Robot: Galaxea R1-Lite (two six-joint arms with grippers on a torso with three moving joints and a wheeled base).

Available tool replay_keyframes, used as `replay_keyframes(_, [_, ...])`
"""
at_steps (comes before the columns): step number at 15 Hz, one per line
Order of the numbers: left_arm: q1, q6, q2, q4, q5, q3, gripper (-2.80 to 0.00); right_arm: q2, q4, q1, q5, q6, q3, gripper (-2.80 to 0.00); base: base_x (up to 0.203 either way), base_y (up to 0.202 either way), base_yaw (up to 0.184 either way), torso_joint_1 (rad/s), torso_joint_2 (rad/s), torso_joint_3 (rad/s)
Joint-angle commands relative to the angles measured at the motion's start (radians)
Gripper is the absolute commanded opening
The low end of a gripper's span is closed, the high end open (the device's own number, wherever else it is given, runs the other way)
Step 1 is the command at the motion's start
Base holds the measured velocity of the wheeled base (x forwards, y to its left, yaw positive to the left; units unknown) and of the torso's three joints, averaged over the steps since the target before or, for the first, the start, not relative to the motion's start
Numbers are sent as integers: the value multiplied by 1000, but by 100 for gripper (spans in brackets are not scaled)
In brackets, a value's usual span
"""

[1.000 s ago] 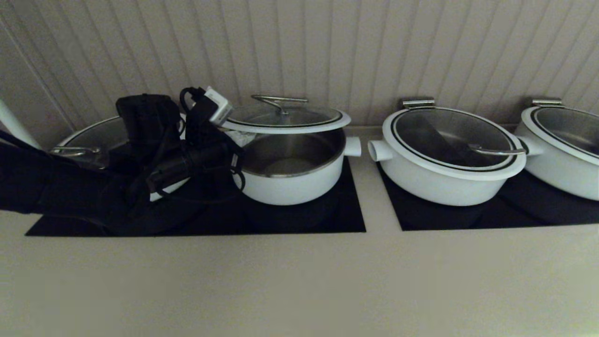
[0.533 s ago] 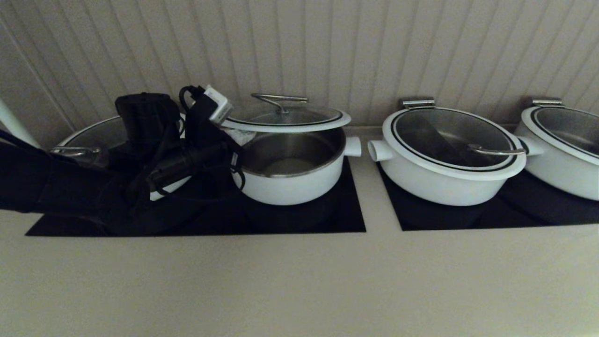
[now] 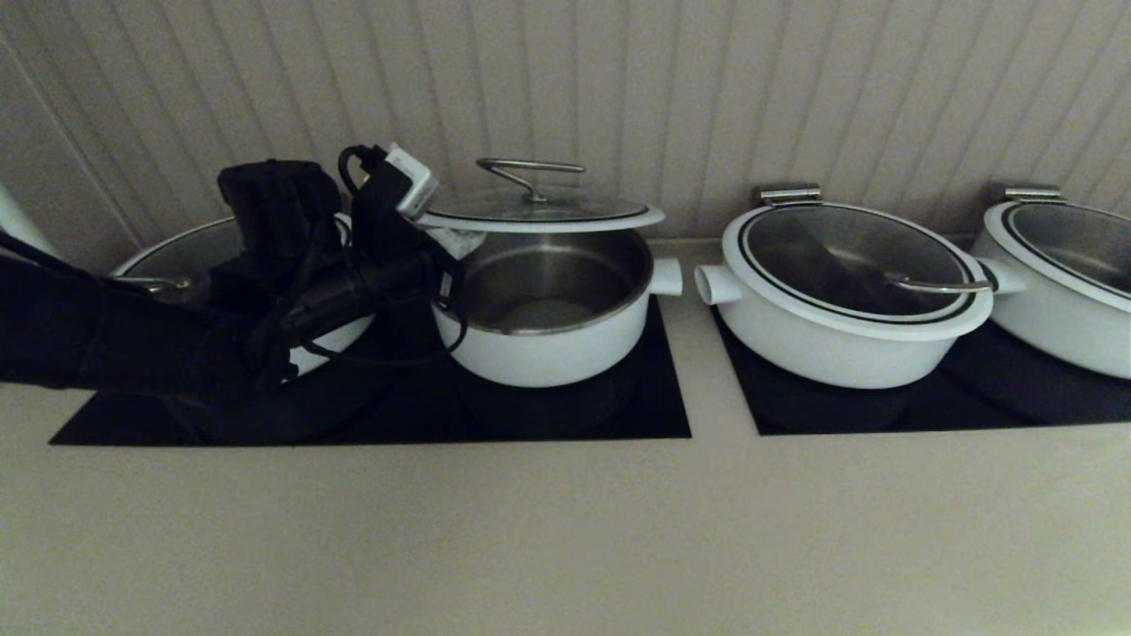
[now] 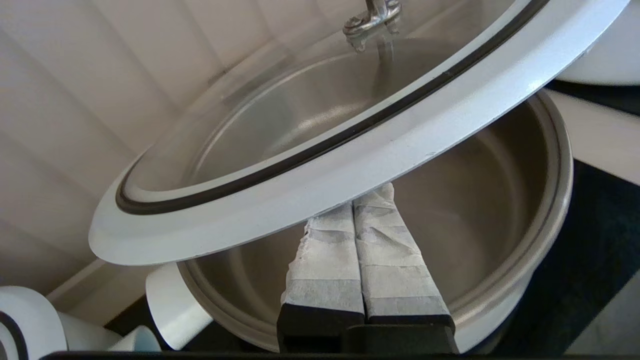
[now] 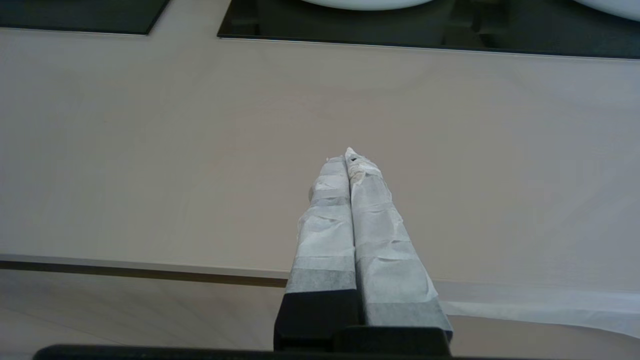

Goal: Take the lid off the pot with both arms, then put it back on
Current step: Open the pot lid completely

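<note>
The white pot (image 3: 548,349) with a steel inside stands on the left black hob, uncovered. The glass lid (image 3: 539,212) with a white rim and steel bar handle hovers above it, tilted with its front edge up. My left gripper (image 3: 449,243) is shut, and its taped fingers reach under the lid's left rim and bear it from below. In the left wrist view the gripper (image 4: 356,210) sits beneath the lid's white rim (image 4: 320,195), over the open pot (image 4: 500,210). My right gripper (image 5: 348,157) is shut and empty over the beige counter, out of the head view.
A wider lidded white pot (image 3: 848,291) stands to the right, another (image 3: 1060,274) at the far right, and a third (image 3: 168,265) behind my left arm. A ribbed wall rises close behind the pots. Bare beige counter (image 3: 565,530) lies in front of the hobs (image 3: 663,415).
My left arm has risen and carried the lid higher above the pot. The lid now tilts more steeply. The right side shows no change.
</note>
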Motion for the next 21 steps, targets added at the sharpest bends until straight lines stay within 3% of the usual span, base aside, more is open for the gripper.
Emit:
replay_keyframes(1, [-1, 2, 16, -5, -1, -16, -280, 2, 1, 0, 0, 0, -1, -280, 0, 0, 0, 0, 0, 0])
replay_keyframes(10, [1, 2, 67, -5, 23, -180, -280, 2, -1, 0, 0, 0, 0, -280, 0, 0, 0, 0, 0, 0])
replay_keyframes(21, [12, 5, 65, -6, 45, -272, -280, 2, -1, 0, 0, 0, 1, -280, 0, 0, 0, 0, 0, 0])
